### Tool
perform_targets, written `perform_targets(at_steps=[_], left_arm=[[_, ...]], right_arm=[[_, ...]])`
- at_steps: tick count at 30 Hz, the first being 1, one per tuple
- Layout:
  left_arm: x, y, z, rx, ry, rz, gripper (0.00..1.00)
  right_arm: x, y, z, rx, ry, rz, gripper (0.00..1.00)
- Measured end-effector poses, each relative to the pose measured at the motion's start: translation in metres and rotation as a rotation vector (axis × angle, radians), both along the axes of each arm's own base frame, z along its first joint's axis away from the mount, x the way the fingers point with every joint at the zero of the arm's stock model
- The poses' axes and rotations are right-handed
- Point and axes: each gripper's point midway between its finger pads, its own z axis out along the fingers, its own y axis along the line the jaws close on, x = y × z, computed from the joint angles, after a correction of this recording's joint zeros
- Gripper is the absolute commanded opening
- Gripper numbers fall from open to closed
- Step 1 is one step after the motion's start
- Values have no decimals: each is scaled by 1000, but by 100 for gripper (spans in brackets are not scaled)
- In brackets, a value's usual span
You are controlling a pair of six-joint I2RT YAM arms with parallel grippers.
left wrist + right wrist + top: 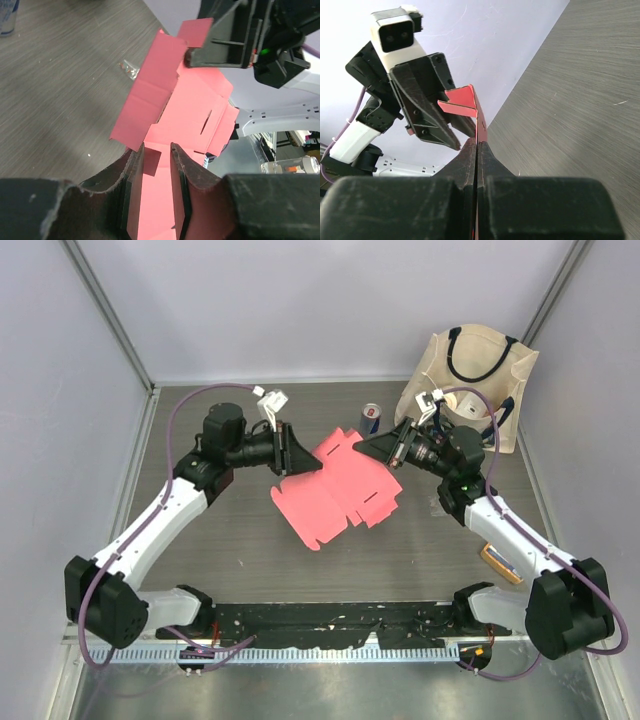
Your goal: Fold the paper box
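Note:
The paper box is a pink-red flat card sheet with tabs, tilted in the air over the table's middle. My right gripper is shut on the sheet's far right edge; in the right wrist view the card runs edge-on between the closed jaws. My left gripper is at the sheet's far left edge with its jaws apart. In the left wrist view the sheet shows face-on through the gap between the fingers. I cannot tell whether those fingers touch it.
A cream tote bag with black handles stands at the back right, with a drink can beside it. An orange object lies near the right arm. A small wrapper lies on the grey table.

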Motion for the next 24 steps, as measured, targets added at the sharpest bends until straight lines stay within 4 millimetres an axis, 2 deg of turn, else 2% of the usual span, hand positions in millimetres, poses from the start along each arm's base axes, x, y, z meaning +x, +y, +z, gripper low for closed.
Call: perform_targets(at_steps=[6, 9, 14, 17, 24], left_arm=[[11, -4, -21, 65, 77, 13, 31], [10, -3, -24, 80, 86, 18, 32], [10, -1, -24, 103, 69, 28, 39], [8, 4, -20, 119, 31, 56, 46], [3, 35, 16, 106, -150, 234, 57]], right_arm=[[3, 0, -7, 5, 24, -9, 1], [2, 1, -9, 19, 39, -4, 1], [2, 2, -11, 28, 42, 1, 1], [1, 2, -16, 5, 34, 2, 1], [2, 2, -44, -110, 41, -1, 1]])
